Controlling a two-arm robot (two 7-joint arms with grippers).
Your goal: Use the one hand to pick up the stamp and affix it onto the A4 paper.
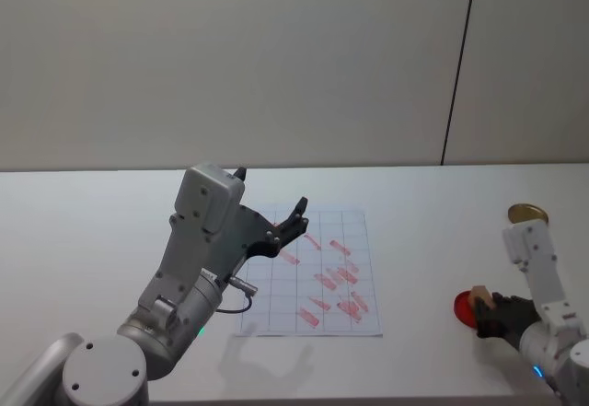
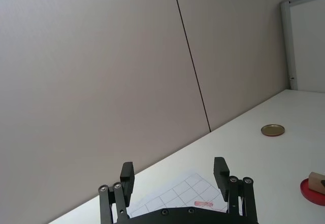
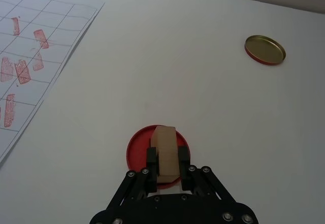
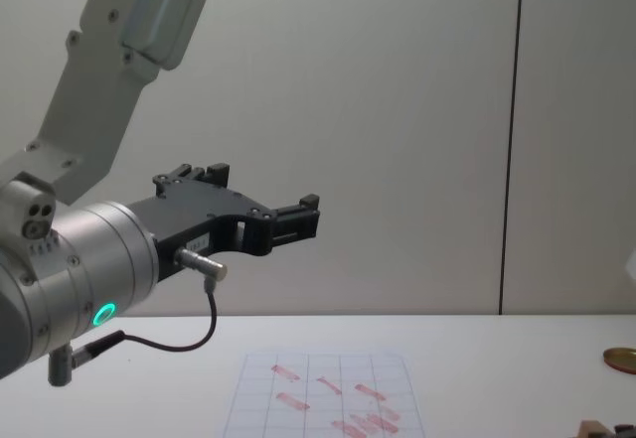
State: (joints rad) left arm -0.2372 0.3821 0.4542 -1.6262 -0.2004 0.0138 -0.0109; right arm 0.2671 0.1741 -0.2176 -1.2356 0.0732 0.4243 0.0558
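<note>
The stamp point(image 3: 165, 153), a light tan wooden block, sits between the fingers of my right gripper point(image 3: 166, 170), which is shut on it. It stands over a flat red round pad point(image 3: 138, 145); whether it touches the pad I cannot tell. In the head view the right gripper point(image 1: 488, 316) and the stamp point(image 1: 479, 295) are at the table's right, well right of the A4 paper point(image 1: 317, 272). The paper has a faint grid and several red-pink marks. My left gripper point(image 1: 296, 217) hangs open in the air above the paper's left part, holding nothing.
A round gold-brown disc point(image 1: 527, 213) lies on the white table point(image 1: 92, 240) behind the red pad point(image 1: 461, 307), near the back right. A grey wall runs along the table's far edge. Bare table lies between the paper point(image 3: 30, 66) and the pad.
</note>
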